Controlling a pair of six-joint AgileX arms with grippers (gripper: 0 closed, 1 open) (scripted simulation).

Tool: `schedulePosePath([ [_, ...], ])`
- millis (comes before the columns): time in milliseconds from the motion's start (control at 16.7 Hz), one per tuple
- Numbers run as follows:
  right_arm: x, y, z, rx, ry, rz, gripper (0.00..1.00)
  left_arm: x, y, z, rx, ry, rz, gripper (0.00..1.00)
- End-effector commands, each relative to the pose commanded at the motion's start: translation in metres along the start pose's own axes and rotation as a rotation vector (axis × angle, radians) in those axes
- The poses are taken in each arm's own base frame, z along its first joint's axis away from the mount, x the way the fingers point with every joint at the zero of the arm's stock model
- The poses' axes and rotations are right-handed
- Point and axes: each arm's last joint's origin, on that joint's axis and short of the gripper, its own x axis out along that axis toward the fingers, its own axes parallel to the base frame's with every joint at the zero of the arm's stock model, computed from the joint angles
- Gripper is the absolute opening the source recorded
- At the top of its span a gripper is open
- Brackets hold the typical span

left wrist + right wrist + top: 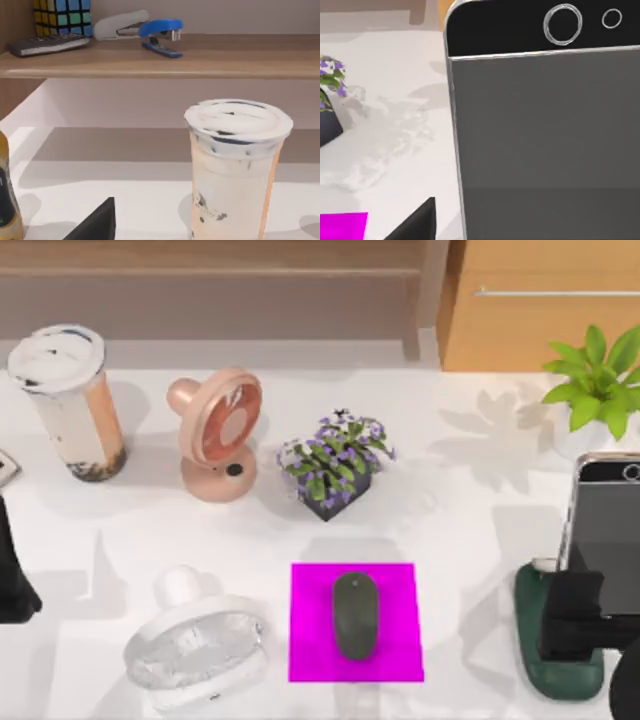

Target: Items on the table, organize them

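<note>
The silver-edged smartphone (608, 530) stands upright at the table's (460, 530) right edge, just above a dark green stand (555, 670). My right gripper (572, 615) is open at its lower part. In the right wrist view the smartphone (545, 125) looms close. The dark grey mouse (355, 615) lies on a magenta pad (400, 590) at front centre. At the back left stands the orange-beige cup (65, 405) with its white lid; the left wrist view faces this cup (232, 175). My left gripper (12, 585) is parked open at the left edge.
A pink fan (215, 430) and a purple-flowered pot (335, 468) stand mid-back. A white fan (195, 655) lies front left. A green plant (600, 385) sits back right. A wooden shelf (200, 60) runs behind the table.
</note>
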Motion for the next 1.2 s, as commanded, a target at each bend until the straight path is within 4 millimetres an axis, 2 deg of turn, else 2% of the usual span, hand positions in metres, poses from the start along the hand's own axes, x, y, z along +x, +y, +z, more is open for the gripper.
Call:
schedulePosePath([
  [360, 0.001, 0.0, -0.002, -0.013, 0.01, 0.0, 1.0, 0.0, 0.0, 0.0, 0.0, 0.0, 0.0, 1.0],
  [600, 0.002, -0.011, 0.019, 0.105, -0.001, 0.058, 1.0, 0.0, 0.0, 0.0, 0.0, 0.0, 0.0, 1.0],
  [900, 0.009, -0.05, 0.042, 0.264, -0.119, 0.153, 1.0, 0.0, 0.0, 0.0, 0.0, 0.0, 0.0, 1.0],
  [1020, 0.011, -0.069, 0.042, 0.28, -0.209, 0.172, 1.0, 0.0, 0.0, 0.0, 0.0, 0.0, 0.0, 1.0],
  [1200, 0.015, -0.095, 0.032, 0.238, -0.357, 0.158, 1.0, 0.0, 0.0, 0.0, 0.0, 0.0, 0.0, 1.0],
])
